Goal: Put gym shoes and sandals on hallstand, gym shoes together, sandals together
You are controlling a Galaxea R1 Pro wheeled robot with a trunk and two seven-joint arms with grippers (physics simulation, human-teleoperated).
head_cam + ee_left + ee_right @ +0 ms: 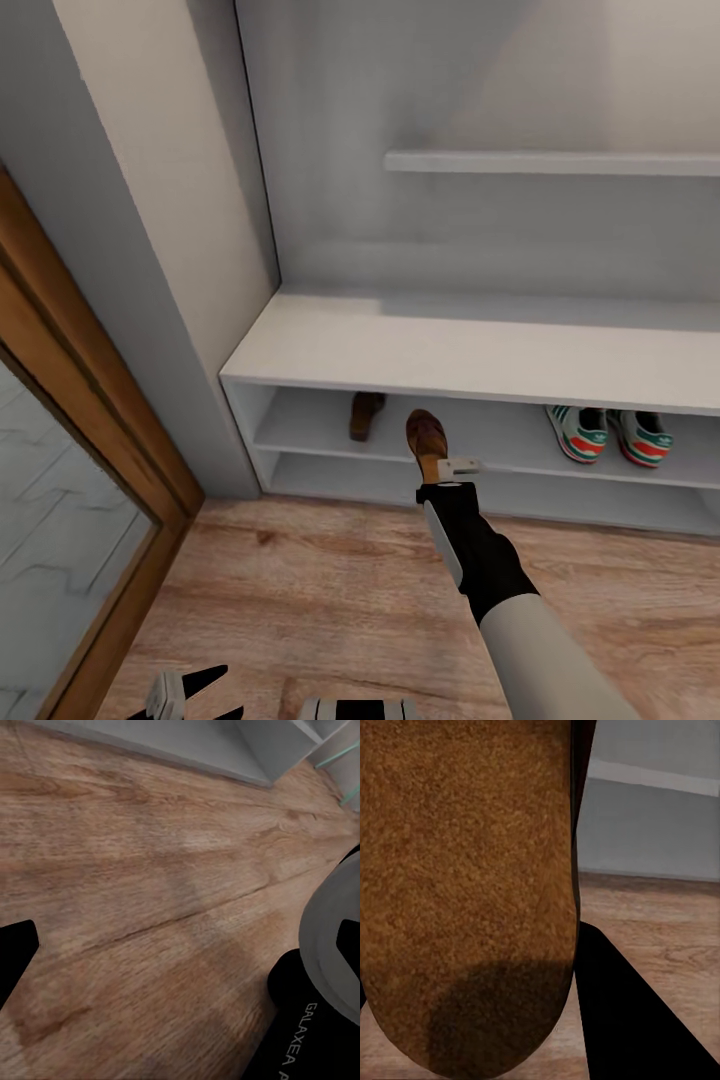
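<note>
Done: while both white green-striped gym shoes and one brown leather sandal sit on the light-grey hallstand shelf.
Left: right tool grasps the second brown sandal before that shelf.
Left tool: released, empty.

Hallstand: light-grey unit, wide bench top, two low open shelves beneath, one upper shelf on the back panel.
Gym shoes: pair, side by side on the upper low shelf, toward the right.
Sandal on shelf: brown, same shelf, toward the left.
Held sandal: brown, gripped at its near end by the right gripper, in front of the shelf edge, right of the shelved one.
Left gripper: at the lower edge, fingers spread, over the corridor floor.
Door frame: wooden, left.
</note>
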